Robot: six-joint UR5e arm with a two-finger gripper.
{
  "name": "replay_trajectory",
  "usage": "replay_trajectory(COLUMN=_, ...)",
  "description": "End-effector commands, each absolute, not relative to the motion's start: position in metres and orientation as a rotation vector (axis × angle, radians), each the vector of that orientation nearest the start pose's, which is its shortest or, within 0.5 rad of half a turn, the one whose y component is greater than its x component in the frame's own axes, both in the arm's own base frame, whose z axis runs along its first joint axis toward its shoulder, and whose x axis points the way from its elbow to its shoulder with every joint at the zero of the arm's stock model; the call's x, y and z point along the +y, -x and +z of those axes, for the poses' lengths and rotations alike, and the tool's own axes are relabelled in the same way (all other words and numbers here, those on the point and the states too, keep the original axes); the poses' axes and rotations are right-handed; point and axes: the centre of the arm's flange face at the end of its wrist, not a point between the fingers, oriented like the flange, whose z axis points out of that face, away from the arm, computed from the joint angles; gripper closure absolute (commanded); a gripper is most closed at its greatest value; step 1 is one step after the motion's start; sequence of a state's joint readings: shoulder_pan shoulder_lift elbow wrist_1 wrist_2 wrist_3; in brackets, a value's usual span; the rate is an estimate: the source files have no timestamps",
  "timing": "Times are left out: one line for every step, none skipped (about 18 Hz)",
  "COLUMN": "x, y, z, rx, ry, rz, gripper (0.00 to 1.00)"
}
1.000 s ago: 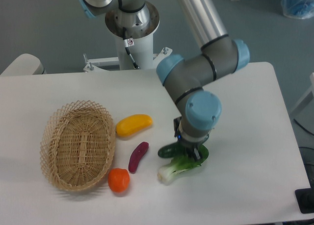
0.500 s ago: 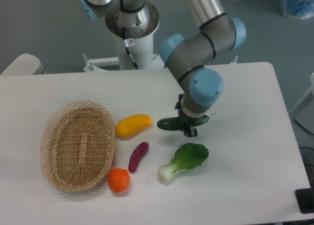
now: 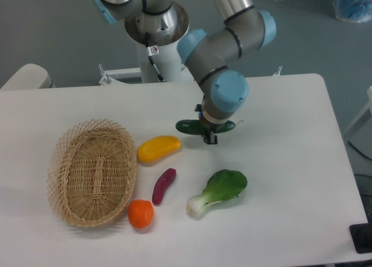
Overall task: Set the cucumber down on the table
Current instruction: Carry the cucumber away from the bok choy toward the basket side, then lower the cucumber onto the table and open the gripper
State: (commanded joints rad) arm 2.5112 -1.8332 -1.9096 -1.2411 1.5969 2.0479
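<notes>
The dark green cucumber (image 3: 189, 127) hangs level above the white table (image 3: 290, 162), its left end sticking out past the wrist. My gripper (image 3: 208, 136) points straight down from the blue wrist and is shut on the cucumber's middle. The cucumber's right end sticks out plainly to the right of the fingers. Its shadow falls on the table just beneath, near the yellow vegetable.
An oval wicker basket (image 3: 93, 173) stands at the left. A yellow vegetable (image 3: 158, 148), a slim purple one (image 3: 163, 185), an orange round one (image 3: 140, 214) and a leafy green with a white stem (image 3: 217, 192) lie around the middle. The arm's base (image 3: 156, 43) rises at the back.
The gripper has sunk a little with the cucumber in it and moved back and left, toward the yellow vegetable. The leafy green is now fully uncovered.
</notes>
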Motion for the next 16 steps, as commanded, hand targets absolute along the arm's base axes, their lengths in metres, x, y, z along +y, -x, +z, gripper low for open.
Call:
replay_trajectory(x=0.4, y=0.323, z=0.227, rx=1.675, ry=2.684, rz=-0.401, gripper=0.89)
replay_trajectory(x=0.397, y=0.318, z=0.221, rx=1.675, ry=2.685, rz=-0.381, gripper=0.88)
replay_trajectory(x=0.395, y=0.314, z=0.216, rx=1.679, ry=2.683, rz=-0.362, gripper=0.88)
replay_trajectory(x=0.394, y=0.313, z=0.213, rx=1.68, ry=2.685, rz=-0.344, gripper=0.87)
replay_trajectory(x=0.393, y=0.311, z=0.211, rx=1.68, ry=2.686, rz=-0.344, gripper=0.87)
replay_trajectory(x=0.394, y=0.31, z=0.21, rx=1.684, ry=2.686, rz=-0.344, gripper=0.85)
replay_trajectory(x=0.396, y=0.307, z=0.209, rx=1.688, ry=2.684, rz=-0.344, gripper=0.83)
replay_trajectory(x=0.396, y=0.307, z=0.208, rx=1.685, ry=2.687, rz=-0.346, gripper=0.8)
replay_trajectory(x=0.397, y=0.306, z=0.208, rx=1.675, ry=2.695, rz=-0.346, gripper=0.76)
replay_trajectory(x=0.397, y=0.305, z=0.207, rx=1.669, ry=2.699, rz=-0.35, gripper=0.69)
replay_trajectory(x=0.397, y=0.306, z=0.206, rx=1.667, ry=2.7, rz=-0.353, gripper=0.61)
replay_trajectory(x=0.397, y=0.306, z=0.206, rx=1.667, ry=2.7, rz=-0.353, gripper=0.55)
replay_trajectory(x=0.397, y=0.305, z=0.206, rx=1.666, ry=2.699, rz=-0.353, gripper=0.48)
replay_trajectory(x=0.397, y=0.305, z=0.205, rx=1.664, ry=2.7, rz=-0.355, gripper=0.44)
replay_trajectory(x=0.398, y=0.305, z=0.205, rx=1.655, ry=2.705, rz=-0.355, gripper=0.4)
replay_trajectory(x=0.4, y=0.303, z=0.205, rx=1.65, ry=2.71, rz=-0.355, gripper=0.33)
